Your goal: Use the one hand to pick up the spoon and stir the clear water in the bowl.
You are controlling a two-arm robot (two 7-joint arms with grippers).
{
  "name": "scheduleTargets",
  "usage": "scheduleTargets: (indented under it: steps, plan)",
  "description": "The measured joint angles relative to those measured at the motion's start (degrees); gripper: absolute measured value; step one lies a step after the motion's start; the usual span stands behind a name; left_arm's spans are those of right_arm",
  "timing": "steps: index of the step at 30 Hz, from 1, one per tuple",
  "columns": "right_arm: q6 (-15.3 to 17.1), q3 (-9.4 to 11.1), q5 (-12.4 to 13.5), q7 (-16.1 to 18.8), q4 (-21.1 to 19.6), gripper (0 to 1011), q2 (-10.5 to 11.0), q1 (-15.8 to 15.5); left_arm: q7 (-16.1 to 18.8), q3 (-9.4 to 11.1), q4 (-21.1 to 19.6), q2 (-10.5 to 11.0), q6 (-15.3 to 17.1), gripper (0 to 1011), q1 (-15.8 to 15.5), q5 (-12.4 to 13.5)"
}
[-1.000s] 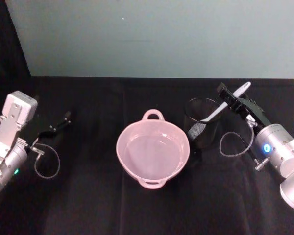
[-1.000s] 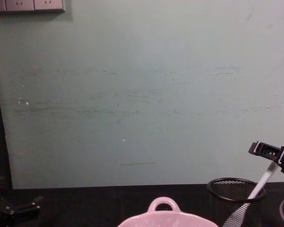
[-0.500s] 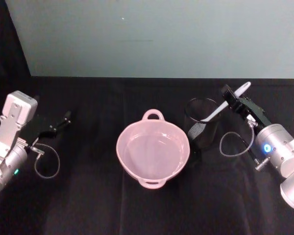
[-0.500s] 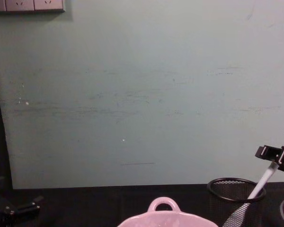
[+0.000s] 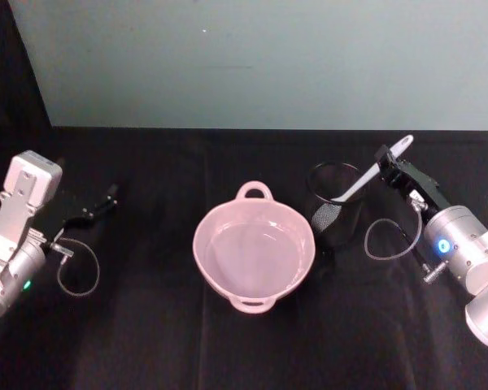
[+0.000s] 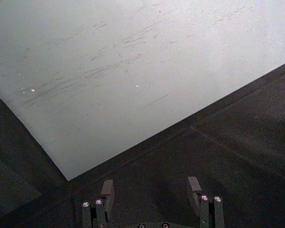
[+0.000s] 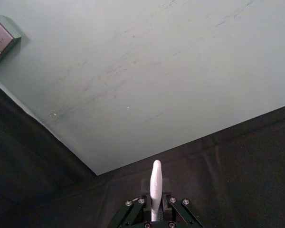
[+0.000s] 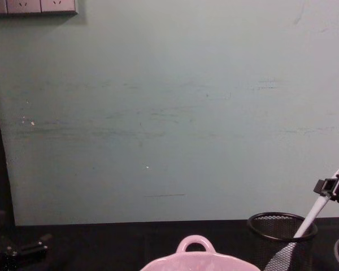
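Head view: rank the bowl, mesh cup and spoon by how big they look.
1. bowl, clearly the largest.
2. mesh cup, narrower than the bowl.
3. spoon, thinnest by far; its lower end sits inside the cup, so this goes by what shows.

Black mesh cup [image 5: 346, 224] on black cloth [image 5: 146, 325]; pale green wall [image 5: 268, 65]
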Motion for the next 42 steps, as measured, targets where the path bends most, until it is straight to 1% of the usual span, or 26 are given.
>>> scheduleTargets:
  steps: [9,11,12,14,17,18,21,24,25,28,29,31,33,34,38,39,42]
  plan:
    - [0.00,0.00,0.00,0.00,0.00,121,0.00,0.00,0.00,0.00,0.00,0.00,0.00,1011,0.00,0.00]
    - [-0.06,-0.19,-0.53,0.35,-0.22,121,0.29,-0.05,0.00,0.00,0.00,0.00,0.00,1011,0.00,0.00]
    - [-0.12,-0.53,-1.52,1.03,-0.81,121,0.88,-0.11,0.00,0.00,0.00,0.00,0.00,1011,0.00,0.00]
    - [-0.08,-0.90,-2.52,1.78,-1.43,121,1.52,-0.13,0.00,0.00,0.00,0.00,0.00,1011,0.00,0.00]
    - [0.77,-1.71,-4.78,3.41,-3.27,121,3.33,0.05,0.00,0.00,0.00,0.00,0.00,1011,0.00,0.00]
    - [0.77,-1.71,-4.78,3.41,-3.27,121,3.33,0.05,0.00,0.00,0.00,0.00,0.00,1011,0.00,0.00]
    - [1.70,-2.09,-6.75,5.14,-5.21,121,5.22,0.57,0.00,0.00,0.00,0.00,0.00,1011,0.00,0.00]
    - [2.67,-2.02,-7.51,6.17,-6.58,121,6.46,1.07,0.00,0.00,0.00,0.00,0.00,1011,0.00,0.00]
    - [3.43,-1.88,-7.76,6.85,-7.60,121,7.32,1.57,0.00,0.00,0.00,0.00,0.00,1011,0.00,0.00]
    - [4.90,-1.67,-7.90,7.92,-8.86,121,8.59,2.29,0.00,0.00,0.00,0.00,0.00,1011,0.00,0.00]
    - [5.92,-1.63,-7.82,8.69,-9.67,121,9.47,2.83,0.00,0.00,0.00,0.00,0.00,1011,0.00,0.00]
    - [6.91,-1.62,-7.59,9.51,-10.26,121,10.25,3.37,0.00,0.00,0.00,0.00,0.00,1011,0.00,0.00]
    - [8.36,-1.76,-7.13,10.71,-11.18,121,11.50,4.44,0.00,0.00,0.00,0.00,0.00,1011,0.00,0.00]
    - [9.22,-2.01,-6.96,11.17,-11.74,121,12.16,5.21,0.00,0.00,0.00,0.00,0.00,1011,0.00,0.00]
    - [10.52,-2.79,-6.89,11.92,-12.63,121,13.44,6.81,0.00,0.00,0.00,0.00,0.00,1011,0.00,0.00]
    - [11.31,-3.62,-7.17,12.71,-13.39,121,14.48,8.07,0.00,0.00,0.00,0.00,0.00,1011,0.00,0.00]
    - [11.97,-4.48,-7.51,13.53,-14.17,121,15.51,9.37,0.00,0.00,0.00,0.00,0.00,1011,0.00,0.00]
